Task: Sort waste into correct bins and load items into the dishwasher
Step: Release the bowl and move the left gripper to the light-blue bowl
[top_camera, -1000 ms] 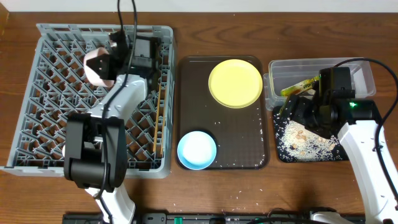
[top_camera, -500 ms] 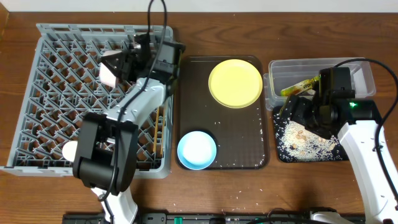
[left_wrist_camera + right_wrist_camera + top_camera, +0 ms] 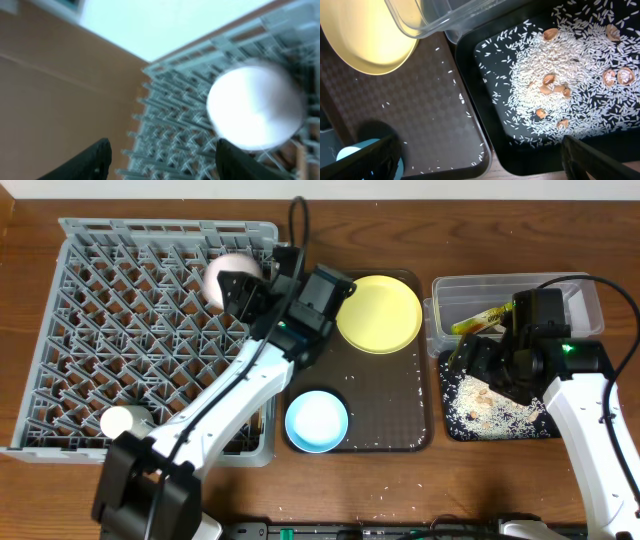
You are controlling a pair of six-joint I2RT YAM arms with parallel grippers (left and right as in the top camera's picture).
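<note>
The small white bowl [image 3: 228,275] lies in the grey dishwasher rack [image 3: 100,330] near its far right corner. My left gripper [image 3: 250,290] is just right of it, open, with nothing between its fingers. In the blurred left wrist view the white bowl [image 3: 255,107] sits just beyond my right fingertip [image 3: 232,157]. My right gripper [image 3: 480,365] hovers open and empty over the black tray [image 3: 448,395], which holds rice crumbs [image 3: 555,75]. The snack wrapper [image 3: 478,320] lies in the clear tub [image 3: 585,300]. The yellow plate [image 3: 378,313] and light-blue bowl [image 3: 317,421] rest on the brown serving tray [image 3: 390,400].
In the right wrist view, stray rice grains lie scattered on the brown tray [image 3: 420,115], whose rim runs close beside the black tray [image 3: 485,120]. The clear tub [image 3: 470,15] sits beside the yellow plate [image 3: 370,35]. My left arm [image 3: 230,400] crosses the rack's right side.
My left gripper went from shut on the white bowl to open while swinging right along the rack's far side. The bowl ended near the rack's far right corner. The right arm stayed still.
</note>
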